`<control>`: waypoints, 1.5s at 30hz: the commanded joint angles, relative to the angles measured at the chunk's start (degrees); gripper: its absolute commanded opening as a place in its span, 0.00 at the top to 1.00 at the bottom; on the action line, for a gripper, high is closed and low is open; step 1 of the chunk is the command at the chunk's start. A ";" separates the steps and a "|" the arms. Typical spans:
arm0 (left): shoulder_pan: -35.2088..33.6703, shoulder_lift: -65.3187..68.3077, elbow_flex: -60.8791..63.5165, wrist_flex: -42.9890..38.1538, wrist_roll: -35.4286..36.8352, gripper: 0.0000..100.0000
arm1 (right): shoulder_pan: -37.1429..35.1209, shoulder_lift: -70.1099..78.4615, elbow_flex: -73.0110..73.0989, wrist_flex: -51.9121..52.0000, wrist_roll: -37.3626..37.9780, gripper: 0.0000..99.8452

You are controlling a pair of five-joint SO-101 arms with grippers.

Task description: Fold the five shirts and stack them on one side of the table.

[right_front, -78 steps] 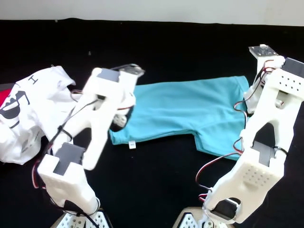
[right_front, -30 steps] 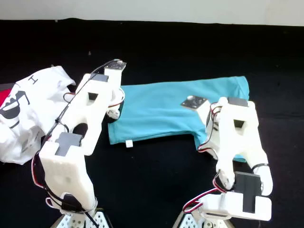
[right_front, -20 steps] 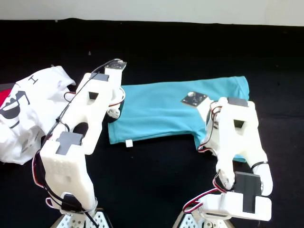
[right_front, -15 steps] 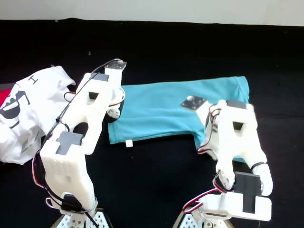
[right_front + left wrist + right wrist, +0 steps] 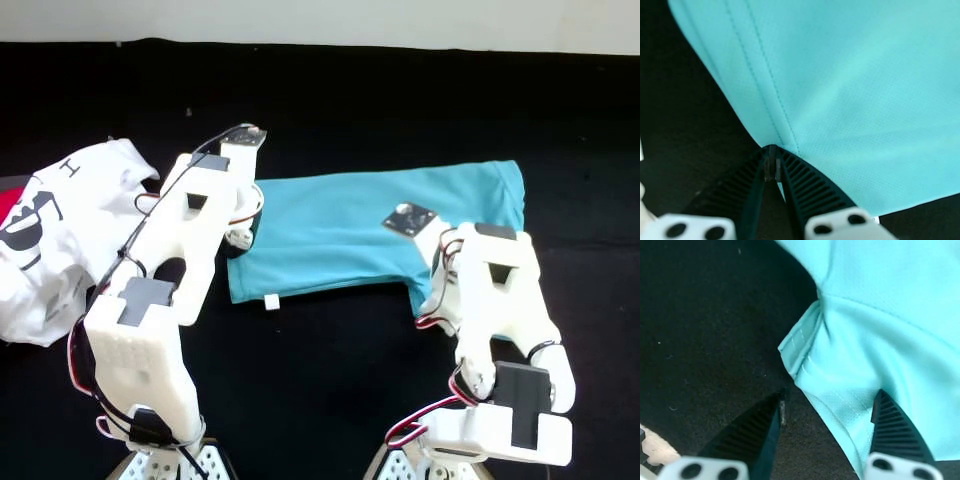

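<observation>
left gripper pinches teal shirt; right gripper straddles sleeve

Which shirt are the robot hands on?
The teal shirt, spread flat in the middle: the left hand pinches its edge, the right hand straddles its sleeve. The white shirt lies crumpled aside.

Open table all along the far side, beyond the teal shirt; more between the two arms, nearer than the shirt's front edge. To the left, blocked by a white heap just beside the left arm. Right arm over the shirt's near right corner. Left gripper pinched onto the hem; right gripper spread astride a sleeve fold, with bare table to one side.
</observation>
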 commanded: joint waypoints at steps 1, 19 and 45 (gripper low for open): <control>0.40 0.66 -0.75 -0.53 0.18 0.99 | 0.66 -1.01 0.04 -0.04 0.79 0.74; 0.40 0.66 -0.75 -0.53 0.18 0.99 | -0.22 -9.36 -5.23 9.63 0.88 0.77; 0.40 0.66 -0.75 -0.53 0.18 0.99 | 3.47 15.60 -14.02 5.76 -1.32 0.85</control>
